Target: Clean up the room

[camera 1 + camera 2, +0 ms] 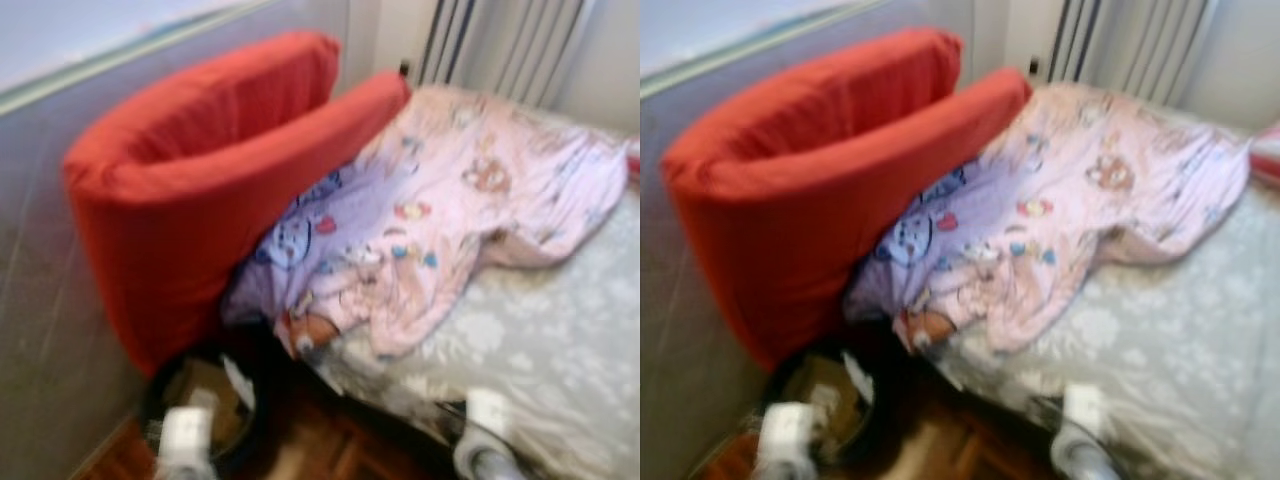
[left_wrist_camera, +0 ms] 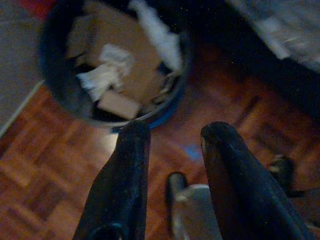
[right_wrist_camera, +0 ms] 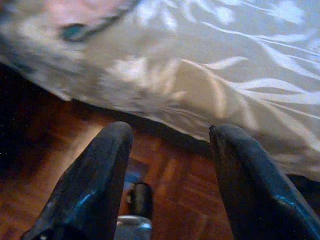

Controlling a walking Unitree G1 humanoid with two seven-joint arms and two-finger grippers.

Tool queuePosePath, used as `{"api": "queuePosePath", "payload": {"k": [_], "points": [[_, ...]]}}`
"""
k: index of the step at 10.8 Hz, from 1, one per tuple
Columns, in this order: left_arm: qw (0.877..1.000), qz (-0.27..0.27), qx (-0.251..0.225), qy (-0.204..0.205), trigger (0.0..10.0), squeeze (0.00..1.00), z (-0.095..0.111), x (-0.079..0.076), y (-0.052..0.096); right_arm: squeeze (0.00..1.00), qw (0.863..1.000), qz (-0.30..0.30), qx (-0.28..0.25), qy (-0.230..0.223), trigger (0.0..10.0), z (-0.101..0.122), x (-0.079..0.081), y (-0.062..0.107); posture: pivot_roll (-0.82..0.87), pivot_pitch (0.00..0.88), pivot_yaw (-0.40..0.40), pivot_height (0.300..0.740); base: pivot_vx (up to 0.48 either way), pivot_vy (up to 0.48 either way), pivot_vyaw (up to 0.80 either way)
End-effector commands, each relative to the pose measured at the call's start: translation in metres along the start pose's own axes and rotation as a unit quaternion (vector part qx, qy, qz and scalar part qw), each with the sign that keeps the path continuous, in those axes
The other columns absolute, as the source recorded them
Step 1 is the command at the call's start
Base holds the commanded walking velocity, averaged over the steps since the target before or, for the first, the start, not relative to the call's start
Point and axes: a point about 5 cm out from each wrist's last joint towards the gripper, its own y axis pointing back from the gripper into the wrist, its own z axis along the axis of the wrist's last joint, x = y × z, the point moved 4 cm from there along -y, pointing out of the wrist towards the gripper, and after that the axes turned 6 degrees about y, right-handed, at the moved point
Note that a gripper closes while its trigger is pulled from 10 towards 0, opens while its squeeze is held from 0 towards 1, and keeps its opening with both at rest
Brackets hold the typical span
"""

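A large red cushion (image 1: pixel 200 190) stands on edge against the grey wall, its far corner resting beside a rumpled pink blanket (image 1: pixel 450 210) printed with small cartoon figures — the blanket is heaped over the head of the bed (image 1: pixel 560 340), whose pale patterned cover hangs down toward the wooden parquet floor (image 2: pixel 45 170). Between the cushion and the bed, down on the floor, sits a dark round wastebasket (image 2: pixel 60 90) holding cardboard pieces and crumpled white paper. The left end effector (image 2: pixel 172 145) hovers above the floor just beside the basket, fingers spread and holding nothing. The right end effector (image 3: pixel 170 145) hangs over the floor at the bed's edge — fingers likewise spread apart, empty.
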Motion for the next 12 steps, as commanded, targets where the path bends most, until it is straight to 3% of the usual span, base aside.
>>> {"api": "queuePosePath", "payload": {"k": [1, 12], "points": [[1.0, 0.019, 0.005, 0.0, 10.0, 0.0, -0.002, 0.016, 0.002, 0.0, 1.0, 0.008, 0.001, -0.002, 10.0, 0.0, 0.008, 0.0, 0.12, 0.099, -0.026, 0.74, 0.255, 0.0, 0.0], [1.0, 0.018, 0.002, -0.003, 10.0, 0.0, 0.0, 0.017, 0.002, 0.0, 0.999, 0.031, -0.022, 0.003, 10.0, 0.015, 0.021, -0.003, 0.12, 0.11, -0.017, 0.74, 0.254, 0.0, 0.0]]}}
